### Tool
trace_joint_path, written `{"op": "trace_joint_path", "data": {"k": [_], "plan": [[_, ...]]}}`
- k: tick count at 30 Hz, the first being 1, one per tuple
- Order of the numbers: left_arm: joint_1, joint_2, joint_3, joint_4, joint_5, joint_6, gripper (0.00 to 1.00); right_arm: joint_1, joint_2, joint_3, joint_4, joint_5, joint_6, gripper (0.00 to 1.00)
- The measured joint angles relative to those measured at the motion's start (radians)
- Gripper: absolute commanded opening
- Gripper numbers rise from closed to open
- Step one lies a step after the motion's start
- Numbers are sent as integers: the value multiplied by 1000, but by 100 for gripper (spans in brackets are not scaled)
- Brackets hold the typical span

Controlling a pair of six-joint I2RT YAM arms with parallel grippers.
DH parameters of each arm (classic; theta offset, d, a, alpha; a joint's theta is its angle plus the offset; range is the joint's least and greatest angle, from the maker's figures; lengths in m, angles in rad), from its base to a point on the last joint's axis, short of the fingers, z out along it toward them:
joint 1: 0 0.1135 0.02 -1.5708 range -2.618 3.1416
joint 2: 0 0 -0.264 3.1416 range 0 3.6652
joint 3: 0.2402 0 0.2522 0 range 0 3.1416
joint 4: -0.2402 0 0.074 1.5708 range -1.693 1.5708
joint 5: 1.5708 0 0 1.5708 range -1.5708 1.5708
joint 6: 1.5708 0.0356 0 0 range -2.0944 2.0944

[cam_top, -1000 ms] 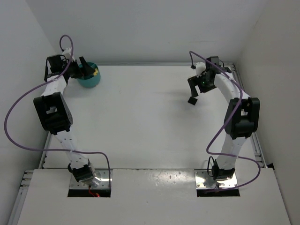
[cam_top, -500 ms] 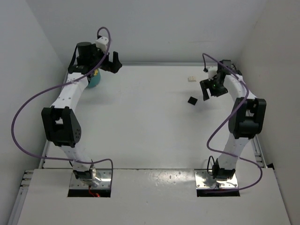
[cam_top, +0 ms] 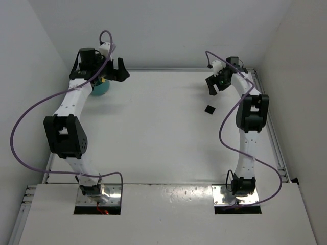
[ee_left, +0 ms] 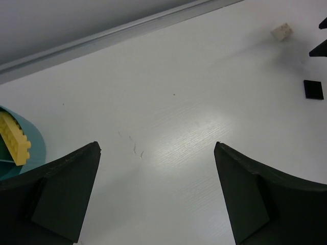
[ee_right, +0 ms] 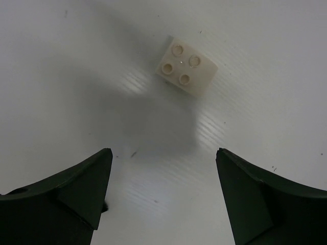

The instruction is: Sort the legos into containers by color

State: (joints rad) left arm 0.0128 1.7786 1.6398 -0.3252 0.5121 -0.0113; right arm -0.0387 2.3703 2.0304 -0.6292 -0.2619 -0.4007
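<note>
The teal bowl (cam_top: pixel 100 88) stands at the table's back left, partly hidden by my left arm. In the left wrist view its rim (ee_left: pixel 37 145) shows at the left edge with a yellow lego (ee_left: pixel 14 139) inside. My left gripper (cam_top: pixel 116 71) (ee_left: pixel 157 148) is open and empty, just right of the bowl above bare table. A cream-white lego (ee_right: pixel 186 66) (ee_left: pixel 282 31) lies at the back right, studs up. My right gripper (cam_top: pixel 213 84) (ee_right: pixel 162 152) hovers open and empty just short of it. A black lego (cam_top: pixel 209 109) (ee_left: pixel 313 89) lies flat nearer the front.
The back wall and its metal rail (ee_left: pixel 127 30) run just behind both grippers. The right wall stands close to the right arm (cam_top: pixel 253 109). Purple cables loop off both arms.
My left gripper has lifted away from the bowl and swung right of it. My right gripper has moved back and left over the cream-white lego. The black lego has not moved.
</note>
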Motion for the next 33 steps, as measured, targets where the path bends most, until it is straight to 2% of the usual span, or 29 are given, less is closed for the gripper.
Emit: {"op": "trace_joint_path", "data": {"k": [5,10,21,27,33], "plan": [[46,4,0,-22,17,-31,100,-25,79,25,24,-52,-172,84],[55,-2,-8,-26,19,-45,100,-31,193,177,61,-54,-188,96],[68,-34,-50,-36,25,-46,100,2,208,151,94,-98,0,99],[76,-35,-50,-37,38,-50,100,13,218,168,120,-54,162,99],[81,-35,-50,-42,50,-54,100,13,223,169,174,20,364,83]]}}
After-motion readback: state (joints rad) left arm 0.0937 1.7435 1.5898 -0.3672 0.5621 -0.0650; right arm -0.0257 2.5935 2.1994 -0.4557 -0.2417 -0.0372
